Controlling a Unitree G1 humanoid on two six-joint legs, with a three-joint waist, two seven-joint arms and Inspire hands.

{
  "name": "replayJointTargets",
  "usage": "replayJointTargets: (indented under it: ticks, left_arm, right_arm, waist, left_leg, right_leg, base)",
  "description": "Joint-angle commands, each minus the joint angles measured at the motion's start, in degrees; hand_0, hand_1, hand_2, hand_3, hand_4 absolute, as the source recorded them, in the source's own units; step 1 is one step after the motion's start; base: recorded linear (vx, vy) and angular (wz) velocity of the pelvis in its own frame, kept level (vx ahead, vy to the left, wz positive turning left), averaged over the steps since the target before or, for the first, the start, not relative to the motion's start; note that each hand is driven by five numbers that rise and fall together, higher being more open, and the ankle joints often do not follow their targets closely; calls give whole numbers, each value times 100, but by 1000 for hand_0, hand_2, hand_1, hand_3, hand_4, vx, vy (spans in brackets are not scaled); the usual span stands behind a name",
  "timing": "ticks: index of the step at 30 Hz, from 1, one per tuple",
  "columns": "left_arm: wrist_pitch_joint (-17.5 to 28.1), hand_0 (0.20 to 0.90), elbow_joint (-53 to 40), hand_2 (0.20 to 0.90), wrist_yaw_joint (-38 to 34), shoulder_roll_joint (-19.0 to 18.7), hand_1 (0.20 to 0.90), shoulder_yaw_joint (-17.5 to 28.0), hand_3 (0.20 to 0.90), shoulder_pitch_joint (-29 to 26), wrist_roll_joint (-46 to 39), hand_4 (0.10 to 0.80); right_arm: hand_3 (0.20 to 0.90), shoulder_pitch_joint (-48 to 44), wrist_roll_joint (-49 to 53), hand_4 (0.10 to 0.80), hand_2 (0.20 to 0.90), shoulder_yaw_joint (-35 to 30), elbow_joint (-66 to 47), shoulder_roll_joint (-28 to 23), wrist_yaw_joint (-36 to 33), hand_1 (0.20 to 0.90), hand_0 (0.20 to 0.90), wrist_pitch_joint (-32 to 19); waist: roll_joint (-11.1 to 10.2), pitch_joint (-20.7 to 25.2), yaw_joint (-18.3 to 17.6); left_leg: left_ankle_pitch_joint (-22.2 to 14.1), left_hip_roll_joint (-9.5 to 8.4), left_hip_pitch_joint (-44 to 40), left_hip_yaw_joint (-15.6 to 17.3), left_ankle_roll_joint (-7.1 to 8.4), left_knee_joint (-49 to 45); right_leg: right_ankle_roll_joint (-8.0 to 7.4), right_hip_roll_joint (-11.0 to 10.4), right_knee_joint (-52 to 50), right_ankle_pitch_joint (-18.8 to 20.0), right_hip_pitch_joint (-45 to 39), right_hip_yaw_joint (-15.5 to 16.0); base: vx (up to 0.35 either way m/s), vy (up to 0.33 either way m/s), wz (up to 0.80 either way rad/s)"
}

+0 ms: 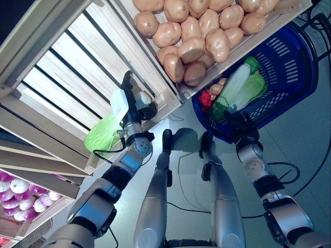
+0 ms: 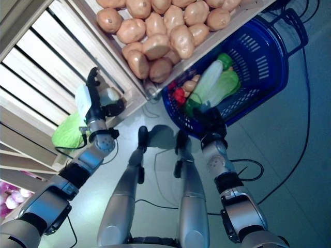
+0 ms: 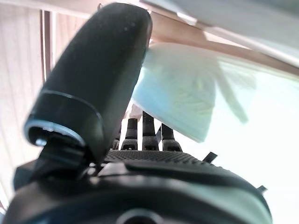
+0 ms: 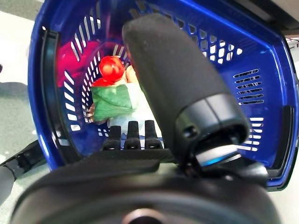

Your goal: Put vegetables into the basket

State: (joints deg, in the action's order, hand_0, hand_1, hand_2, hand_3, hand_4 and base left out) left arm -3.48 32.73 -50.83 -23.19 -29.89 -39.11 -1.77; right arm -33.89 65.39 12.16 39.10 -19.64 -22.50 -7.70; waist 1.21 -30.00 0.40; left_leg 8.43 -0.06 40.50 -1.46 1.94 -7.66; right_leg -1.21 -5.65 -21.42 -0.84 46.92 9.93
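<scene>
You see the cabbage [image 1: 103, 133] just below the left hand [image 1: 130, 106], lying at the front edge of the slatted wooden shelf [image 1: 67, 67]. The hand touches its pale upper end; its leafy green part sticks out under the wrist. In the left wrist view the cabbage [image 3: 187, 100] fills the space past the fingers [image 3: 148, 135], pale and veined. The fingers reach toward it and the thumb stands up beside them; this hand is open, not closed on the cabbage.

Beyond the left hand, toward the right hand, a wooden crate [image 1: 269, 28] holds a pile of potatoes [image 1: 199, 36]. The nearest potatoes lie close to the crate's corner, not far from the left hand.

The right hand [image 1: 239, 124] is at the near rim of the blue basket [image 1: 289, 67], which is on the floor just past the crate. In the right wrist view the fingers [image 4: 132, 135] reach over the inside of the basket and the thumb stands over it; the hand is open. Inside the basket, past the right hand, you see another cabbage [image 1: 239, 85], green and white, lying lengthwise. Beside it are red vegetables [image 4: 111, 69] and a potato [image 1: 216, 89], all close together at the end of the basket near the crate.
</scene>
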Motion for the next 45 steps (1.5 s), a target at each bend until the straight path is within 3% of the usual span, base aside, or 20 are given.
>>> replayJointTargets:
  ticks: [1, 9, 12, 15, 34, 35, 36, 45]
  left_arm:
    - [-619, 900, 807, 900, 96, -191, 900, 552, 900, 149, -146, 800]
    - [-707, 900, 1035, 900, 104, -288, 900, 640, 900, 336, 38, 800]
    - [-1276, 900, 1156, 900, -14, -401, 900, 533, 900, 279, 323, 800]
    - [-1398, 900, 1316, 900, -149, -490, 900, 541, 900, 228, 87, 800]
    - [-1211, 900, 1726, 900, 69, -432, 900, 811, 900, 413, -444, 800]
    - [-1180, 455, 1749, 455, 55, -417, 455, 813, 455, 413, -464, 504]
    - [-1158, 300, 1760, 300, 80, -417, 300, 821, 300, 415, -463, 400]
    - [-1119, 300, 1717, 300, 142, -427, 300, 822, 300, 447, -514, 400]
  right_arm:
    - [900, 279, -252, 800, 900, -64, -453, -234, -45, 900, 900, -188]
    - [900, 371, -240, 800, 900, -91, -481, -311, 44, 900, 900, -231]
    - [900, 342, -214, 800, 900, -88, -453, -347, 78, 900, 900, -221]
    - [900, 308, -157, 800, 900, -82, -381, -400, 149, 900, 900, -222]
    - [900, 354, -187, 800, 900, -100, -402, -386, 181, 900, 900, -319]
    - [900, 345, -193, 800, 900, -109, -390, -385, 192, 900, 900, -310]
    - [900, 343, -197, 800, 900, -110, -393, -380, 181, 900, 900, -311]
    - [900, 351, -189, 800, 900, -135, -373, -404, 227, 900, 900, -321]
  waist:
    - [-12, 21, -30]
    - [35, 21, -20]
    - [39, 21, -17]
    - [37, 21, -26]
    - [77, 21, -31]
    - [76, 21, -33]
    - [75, 21, -33]
    - [79, 21, -22]
  left_leg:
    - [-14, -206, 337, 167, 72, -437]
    - [-17, -184, 415, 171, 85, -481]
    - [-1, -174, 414, 182, 88, -461]
    - [-3, -170, 407, 189, 90, -451]
    - [18, -176, 420, 193, 95, -421]
    - [21, -176, 414, 194, 97, -416]
    - [21, -173, 411, 198, 99, -414]
    - [14, -179, 394, 203, 81, -398]
  right_leg:
    - [-197, 106, 558, 619, -379, 74]
    - [-186, 87, 504, 576, -305, 57]
    - [-189, 82, 523, 583, -310, 67]
    - [-185, 85, 531, 573, -313, 64]
    - [-167, 78, 560, 560, -297, 60]
    - [-167, 78, 567, 561, -307, 63]
    - [-166, 76, 574, 559, -315, 63]
    - [-159, 83, 590, 551, -336, 70]
  base:
    - [0, 0, 0]
    - [0, 0, 0]
    - [0, 0, 0]
    - [0, 0, 0]
    - [0, 0, 0]
    - [0, 0, 0]
    - [0, 0, 0]
    - [0, 0, 0]
